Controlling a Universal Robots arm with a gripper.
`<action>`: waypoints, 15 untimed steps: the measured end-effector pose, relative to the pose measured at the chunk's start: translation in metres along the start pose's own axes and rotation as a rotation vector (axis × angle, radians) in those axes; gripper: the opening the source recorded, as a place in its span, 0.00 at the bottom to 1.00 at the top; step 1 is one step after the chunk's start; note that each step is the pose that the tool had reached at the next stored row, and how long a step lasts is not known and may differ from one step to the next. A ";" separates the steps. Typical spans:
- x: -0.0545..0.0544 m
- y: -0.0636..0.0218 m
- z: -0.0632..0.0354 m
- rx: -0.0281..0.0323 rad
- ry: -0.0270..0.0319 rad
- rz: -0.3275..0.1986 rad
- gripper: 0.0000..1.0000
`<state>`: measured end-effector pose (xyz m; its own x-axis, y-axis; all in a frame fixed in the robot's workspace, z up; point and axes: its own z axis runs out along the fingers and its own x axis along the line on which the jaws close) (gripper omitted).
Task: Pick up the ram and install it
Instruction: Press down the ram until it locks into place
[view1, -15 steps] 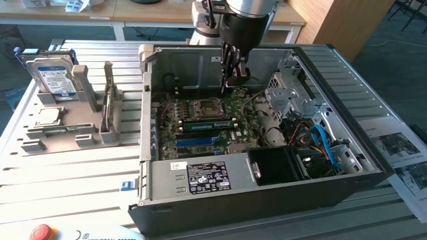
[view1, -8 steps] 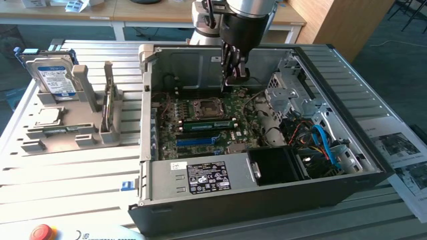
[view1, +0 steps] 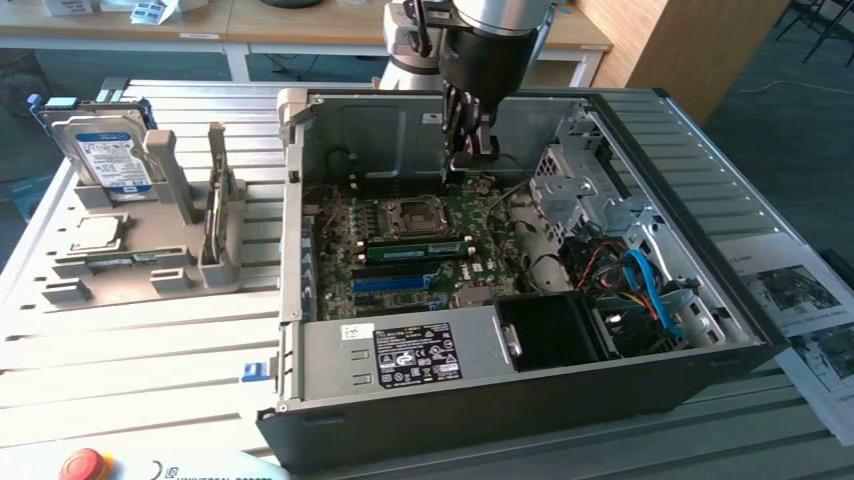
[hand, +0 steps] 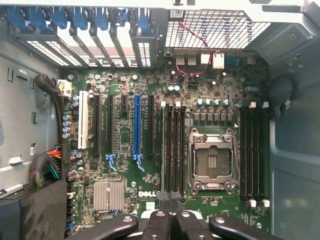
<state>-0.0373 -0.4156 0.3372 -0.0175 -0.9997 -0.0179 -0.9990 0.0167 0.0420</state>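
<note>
The ram (view1: 416, 250) is standing seated in a motherboard slot inside the open Dell computer case (view1: 534, 415), its green face and dark chips showing to the exterior view. Reading that view as a clock face around the ram, the empty CPU socket (view1: 407, 214) is lying just beside it at twelve o'clock, and the long blue slot (view1: 398, 283) is running near it at six. The gripper (view1: 470, 152) is hanging above the board at one o'clock, apart from the ram, fingers pressed together on nothing. A hard drive (view1: 104, 150) is standing in a grey holder (view1: 134, 270) well apart at ten o'clock.
</note>
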 end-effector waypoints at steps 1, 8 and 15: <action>0.000 0.0000 0.0000 0.0000 0.0000 0.000 0.11; 0.000 -0.0054 -0.0002 0.0000 0.0000 0.000 0.11; 0.000 -0.0176 -0.0007 -0.0001 0.0001 0.000 0.11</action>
<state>-0.0197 -0.4157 0.3372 -0.0174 -0.9997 -0.0178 -0.9990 0.0166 0.0421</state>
